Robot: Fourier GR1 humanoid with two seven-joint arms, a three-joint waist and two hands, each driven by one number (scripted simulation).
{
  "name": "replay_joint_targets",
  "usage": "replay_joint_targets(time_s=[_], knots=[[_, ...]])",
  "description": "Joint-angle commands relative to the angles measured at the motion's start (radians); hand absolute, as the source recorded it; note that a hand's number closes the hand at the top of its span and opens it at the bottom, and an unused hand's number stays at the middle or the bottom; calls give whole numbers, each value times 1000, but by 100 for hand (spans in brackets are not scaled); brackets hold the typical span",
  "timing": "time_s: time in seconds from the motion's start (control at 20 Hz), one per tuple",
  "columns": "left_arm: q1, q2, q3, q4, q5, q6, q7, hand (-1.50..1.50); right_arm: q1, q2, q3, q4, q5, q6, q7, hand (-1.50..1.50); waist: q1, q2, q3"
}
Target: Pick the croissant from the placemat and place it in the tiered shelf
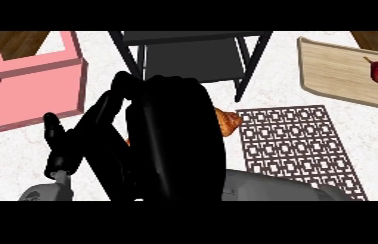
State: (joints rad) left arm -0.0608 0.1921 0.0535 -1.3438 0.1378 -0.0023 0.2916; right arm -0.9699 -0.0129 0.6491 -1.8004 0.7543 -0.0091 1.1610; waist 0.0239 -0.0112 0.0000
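My right hand (pixel 173 138) fills the middle of the head view, raised close to the camera, its fingers curled round the golden-brown croissant (pixel 230 123). Only the croissant's right end shows beside the hand, plus a sliver at the hand's left side. The hand is left of the brown patterned placemat (pixel 295 143) and just in front of the black tiered shelf (pixel 184 53), whose dark shelf plate and slanted legs stand at the top centre. My left hand (pixel 57 148) rests open at the lower left, fingers up. The hand hides most of the counter beneath it.
A pink open box (pixel 37 83) stands at the left. At the right edge lies a light wooden board (pixel 336 70) with a dark red item (pixel 373 70) on it, cut off by the view. The white marble counter (pixel 273 88) shows between shelf and board.
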Motion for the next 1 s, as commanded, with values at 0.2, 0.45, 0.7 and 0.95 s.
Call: replay_joint_targets(time_s=[0.2,0.45,0.7,0.95], knots=[[7,-7,-6,21,-16,6,-1,0,-329,12,-280,210,-91,70,155,150,-7,9,-2],[-16,13,27,2,7,0,17,0,-426,5,-420,346,-86,76,67,150,-13,10,-1],[-14,-18,6,10,-14,17,10,0,-484,-61,-518,525,-118,95,-100,150,-12,14,-1],[46,-28,-12,-27,-14,-3,0,0,-544,-61,-553,678,-151,131,-199,150,-5,14,-1]])
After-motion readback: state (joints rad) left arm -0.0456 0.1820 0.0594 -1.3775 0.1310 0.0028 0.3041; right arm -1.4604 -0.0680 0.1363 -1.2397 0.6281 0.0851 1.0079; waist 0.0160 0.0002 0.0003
